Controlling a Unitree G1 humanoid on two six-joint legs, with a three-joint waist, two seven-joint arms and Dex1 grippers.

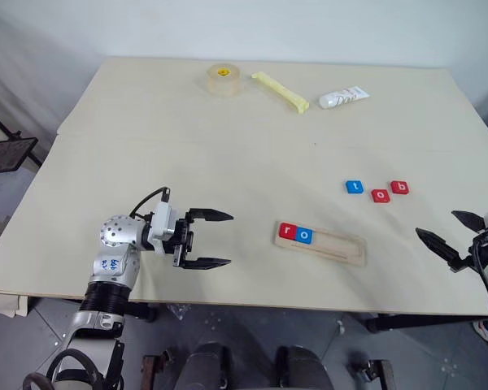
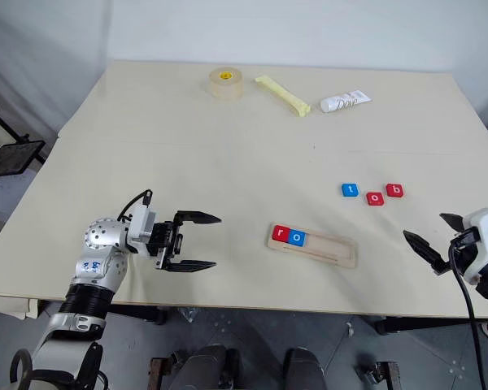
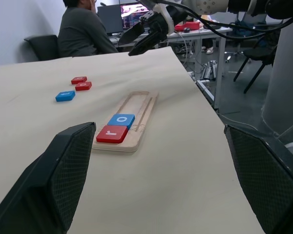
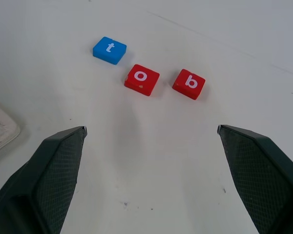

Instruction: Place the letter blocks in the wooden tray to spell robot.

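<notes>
Right hand (image 1: 454, 234), fingers apart and empty, is hovering nearer the red b block (image 4: 189, 84), probably next, lying ahead of it.

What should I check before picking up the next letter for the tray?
1. Red r and blue o sit side by side at the left end of the wooden tray: ok.
2. Groove beyond the blue o is free for the next tile: ok.
3. Red b lies flat on the table, apart from the red o and blue t: ok.
4. Right gripper open, nothing held, facing the three loose tiles: ok.
5. Left gripper open, nothing held, off to the tray's left: ok.
</notes>
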